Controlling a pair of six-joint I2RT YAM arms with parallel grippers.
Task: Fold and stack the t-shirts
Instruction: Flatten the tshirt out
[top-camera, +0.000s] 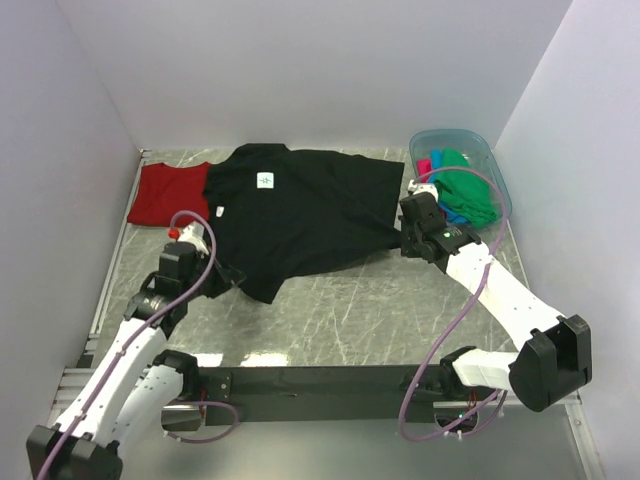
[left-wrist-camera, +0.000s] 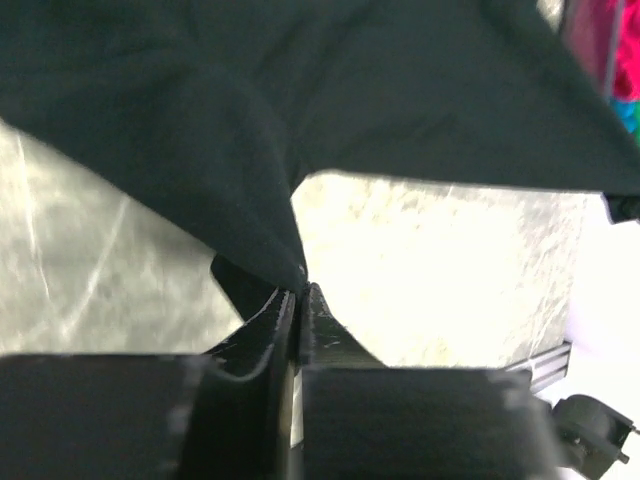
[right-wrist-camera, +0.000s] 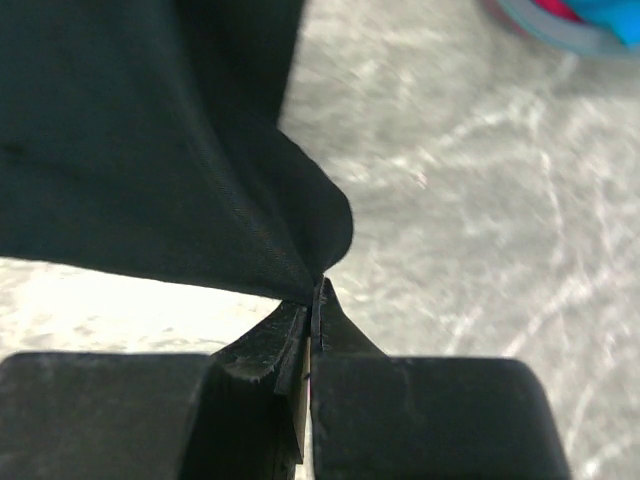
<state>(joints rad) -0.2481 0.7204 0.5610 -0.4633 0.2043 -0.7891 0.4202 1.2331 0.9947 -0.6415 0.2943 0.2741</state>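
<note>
A large black t-shirt (top-camera: 300, 215) with a small white label (top-camera: 265, 180) lies spread across the middle of the table. My left gripper (top-camera: 232, 277) is shut on its near left corner; the left wrist view shows the cloth (left-wrist-camera: 230, 170) pinched between the tips of my left gripper (left-wrist-camera: 301, 292). My right gripper (top-camera: 407, 240) is shut on the shirt's right edge; the right wrist view shows the black cloth (right-wrist-camera: 150, 150) drawn into the closed tips of my right gripper (right-wrist-camera: 319, 285). A dark red t-shirt (top-camera: 168, 193) lies flat at the far left, partly under the black one.
A translucent blue tub (top-camera: 480, 150) at the far right holds green (top-camera: 466, 195), pink and blue shirts. White walls close in the back and both sides. The marbled tabletop (top-camera: 350, 300) shows in front of the black shirt.
</note>
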